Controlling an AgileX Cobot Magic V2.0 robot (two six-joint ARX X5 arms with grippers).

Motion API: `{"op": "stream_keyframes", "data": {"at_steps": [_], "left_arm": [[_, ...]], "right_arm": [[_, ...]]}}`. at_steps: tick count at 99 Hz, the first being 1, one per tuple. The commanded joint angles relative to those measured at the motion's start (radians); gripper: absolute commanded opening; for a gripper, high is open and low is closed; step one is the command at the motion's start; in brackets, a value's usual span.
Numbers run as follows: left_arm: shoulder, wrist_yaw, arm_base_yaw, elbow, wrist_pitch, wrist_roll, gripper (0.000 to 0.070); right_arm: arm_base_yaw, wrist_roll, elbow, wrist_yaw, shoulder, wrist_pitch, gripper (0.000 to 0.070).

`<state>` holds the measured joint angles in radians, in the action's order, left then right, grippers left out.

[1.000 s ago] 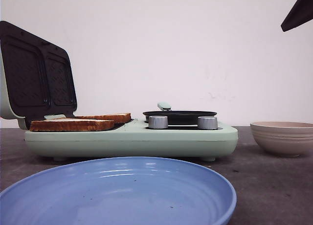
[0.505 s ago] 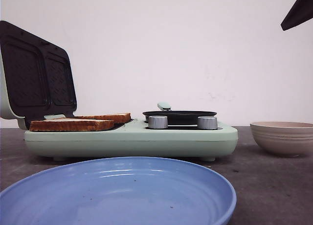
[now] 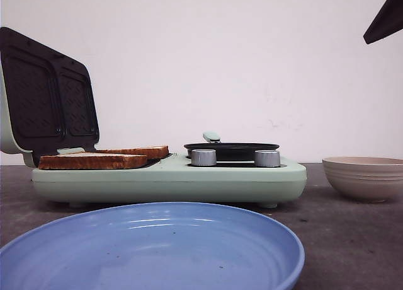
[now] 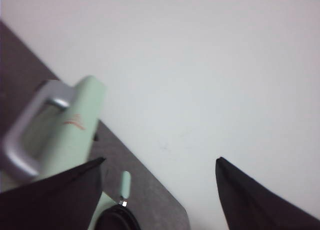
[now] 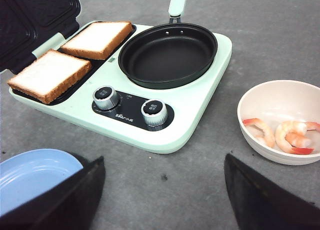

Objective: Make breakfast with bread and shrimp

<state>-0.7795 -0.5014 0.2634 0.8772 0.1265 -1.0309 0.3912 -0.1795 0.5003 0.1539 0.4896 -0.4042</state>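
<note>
Two slices of bread (image 5: 49, 74) (image 5: 98, 38) lie side by side on the dark toasting plate of the mint-green breakfast maker (image 5: 200, 105), under its raised lid (image 3: 47, 94). From the front the bread (image 3: 91, 161) shows as brown crust edges. Shrimp (image 5: 285, 135), curled and orange-pink, lie in the beige bowl (image 5: 260, 102) to the right of the maker. My right gripper (image 5: 164, 159) hangs open and empty above the table in front of the maker. My left gripper (image 4: 160, 160) is open and empty, high up near the lid's handle (image 4: 30, 135), facing the wall.
An empty black frying pan (image 5: 167, 55) sits on the maker's right half, behind two silver knobs (image 5: 106, 97). A blue plate (image 3: 157, 252) lies at the near edge of the table. One dark finger (image 3: 385, 19) juts in at the front view's upper right corner.
The dark finger at the upper right corner has shifted slightly to the right. Bread, pan, bowl and plate have not moved.
</note>
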Motion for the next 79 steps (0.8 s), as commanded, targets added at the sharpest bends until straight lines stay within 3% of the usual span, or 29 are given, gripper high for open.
{"op": "stream_keyframes", "data": {"at_steps": [1,35,79], "left_arm": [[-0.005,-0.006,0.016,0.018,0.035,0.031,0.0393],[-0.039,0.007,0.04,0.009,0.146,0.149,0.0394],[-0.188,0.004,0.037,-0.006,0.135,0.182,0.0394]], "right_arm": [[0.004,0.012,0.009,0.0,0.005,0.007,0.0451],[0.004,0.012,0.009,0.0,0.005,0.007,0.0451],[0.004,0.012,0.009,0.0,0.005,0.007,0.0451]]}}
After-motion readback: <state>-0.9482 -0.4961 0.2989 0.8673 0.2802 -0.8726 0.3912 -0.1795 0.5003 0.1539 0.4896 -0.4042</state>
